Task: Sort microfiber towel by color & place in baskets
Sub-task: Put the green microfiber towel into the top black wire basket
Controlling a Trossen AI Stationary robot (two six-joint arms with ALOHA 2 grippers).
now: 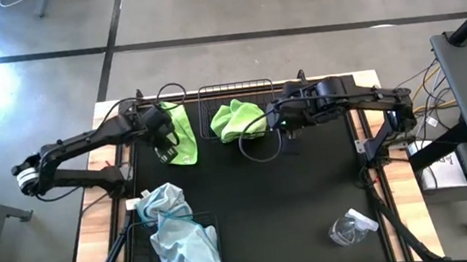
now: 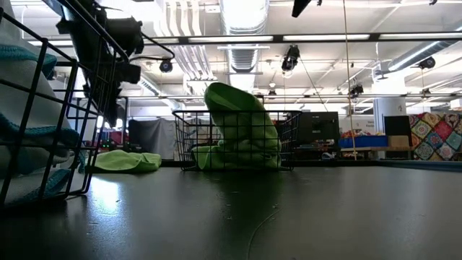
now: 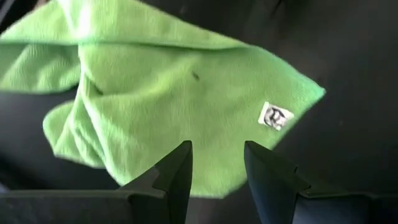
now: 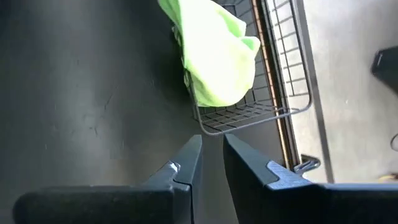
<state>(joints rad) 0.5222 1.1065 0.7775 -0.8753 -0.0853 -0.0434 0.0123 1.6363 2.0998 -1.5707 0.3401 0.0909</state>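
Note:
A lime green towel point(image 1: 183, 135) point(image 3: 155, 93) lies crumpled on the black table near the far left; its white label faces up. My left gripper point(image 1: 164, 143) point(image 3: 217, 158) hovers open above its near edge. A second green towel point(image 1: 237, 119) point(image 4: 214, 56) point(image 2: 242, 130) sits heaped in the far wire-mesh basket point(image 1: 235, 87) point(image 4: 273, 112). My right gripper point(image 1: 279, 126) point(image 4: 212, 152) is just right of that basket, above the table, with a narrow gap between its fingers and nothing in them. Pale blue towels point(image 1: 180, 243) fill the near-left basket point(image 1: 132, 248).
A clear plastic wrapper point(image 1: 350, 228) lies near the table's near right corner. My right arm's dark cable loops above the table beside the far basket. One blue towel point(image 1: 160, 201) hangs over the near-left basket's far rim. The black mat between the baskets and the wrapper is bare.

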